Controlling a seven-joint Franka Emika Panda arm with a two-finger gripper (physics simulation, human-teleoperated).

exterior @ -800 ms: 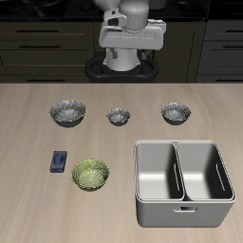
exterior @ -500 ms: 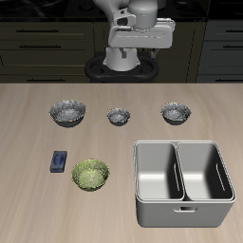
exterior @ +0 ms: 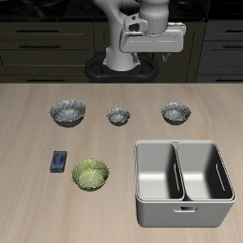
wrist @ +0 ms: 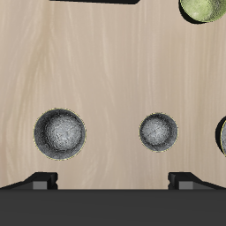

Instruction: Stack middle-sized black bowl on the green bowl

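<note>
We count four bowls on the desk [exterior: 28,204]: three dark mottled ones in a row toward the back, and one green bowl [exterior: 90,175] nearer the front edge. The row holds the widest dark bowl [exterior: 67,113], the smallest dark bowl [exterior: 119,116] in the centre, and the middle-sized black bowl [exterior: 175,113] at the other end. We also see one small blue block [exterior: 59,161] just beside the green bowl, and one grey two-compartment bin [exterior: 183,182] near the front edge, on the same side as the middle-sized black bowl.

The tool [exterior: 152,50] hangs high above the back edge of the desk, well apart from every bowl. The middle-sized black bowl sits below it and a little nearer the front edge, upright on the desk, untouched. The green bowl lies well apart from the black one, across the desk and nearer the front.

In the wrist view we make out the middle-sized black bowl [wrist: 60,133] whole and the smallest dark bowl [wrist: 159,131] near it. The green bowl [wrist: 205,8] is cut off by the frame, and so is a sliver of another bowl at the edge. Only dark stubs of the tool's body show there, and in the exterior view the fingers are too small to read, so we cannot tell whether the tool is open or closed. It holds nothing that we can see.
</note>
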